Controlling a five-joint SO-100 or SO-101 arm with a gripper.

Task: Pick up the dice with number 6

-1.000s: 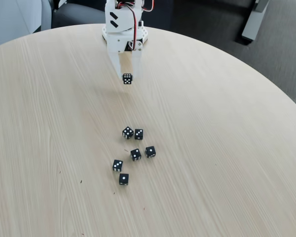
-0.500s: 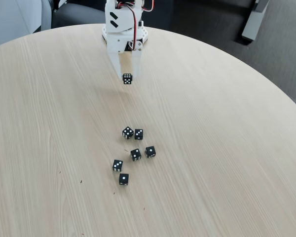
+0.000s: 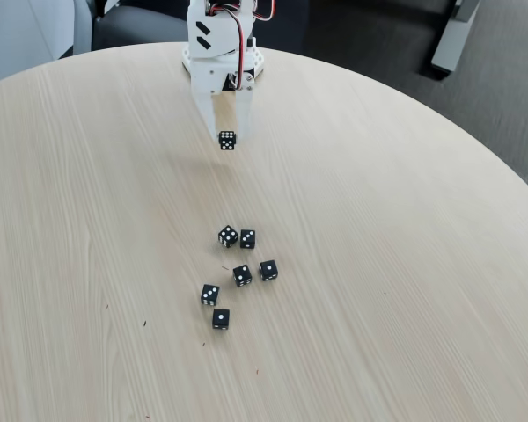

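Gripping the dice with number 6 (image 3: pixel 227 140), jaws hide its sides

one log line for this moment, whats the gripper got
gripper: shut on six-pip die | die: off table | six other dice: on table | phase: holding

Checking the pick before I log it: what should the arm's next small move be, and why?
Probably hold the grip and lift a little more: the gripper is shut on the six-pip die, which appears raised off the table, apart from the six loose dice.
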